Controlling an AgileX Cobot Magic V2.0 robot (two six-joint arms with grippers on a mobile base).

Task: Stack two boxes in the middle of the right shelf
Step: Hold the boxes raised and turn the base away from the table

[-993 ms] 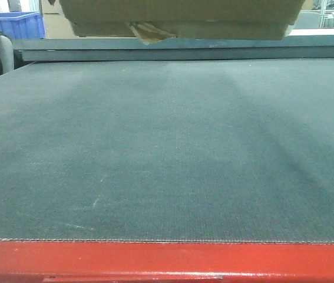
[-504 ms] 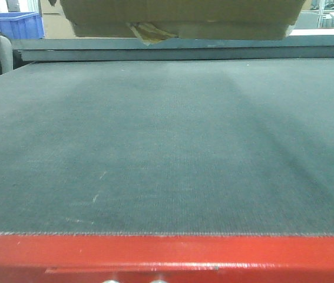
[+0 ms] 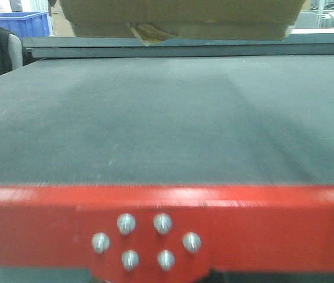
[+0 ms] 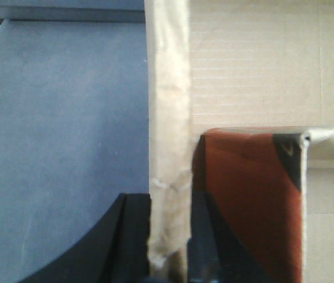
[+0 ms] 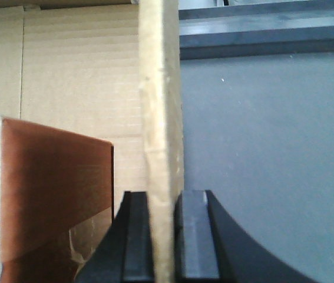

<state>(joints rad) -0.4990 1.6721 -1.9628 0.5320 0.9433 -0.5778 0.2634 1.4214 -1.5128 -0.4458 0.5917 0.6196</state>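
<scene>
Box (image 3: 178,12), one, over the grey deck (image 3: 167,118); left fingers (image 4: 134,236) and right fingers (image 5: 193,236), two pairs, clamped on its edges.

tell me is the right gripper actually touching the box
Touching. The right wrist view shows the black fingers of the right gripper pressed flat against both faces of the box at its upright cardboard panel, with no gap on either side.

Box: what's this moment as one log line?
box above grey deck | left gripper shut on its edge | right gripper shut on its edge
</scene>
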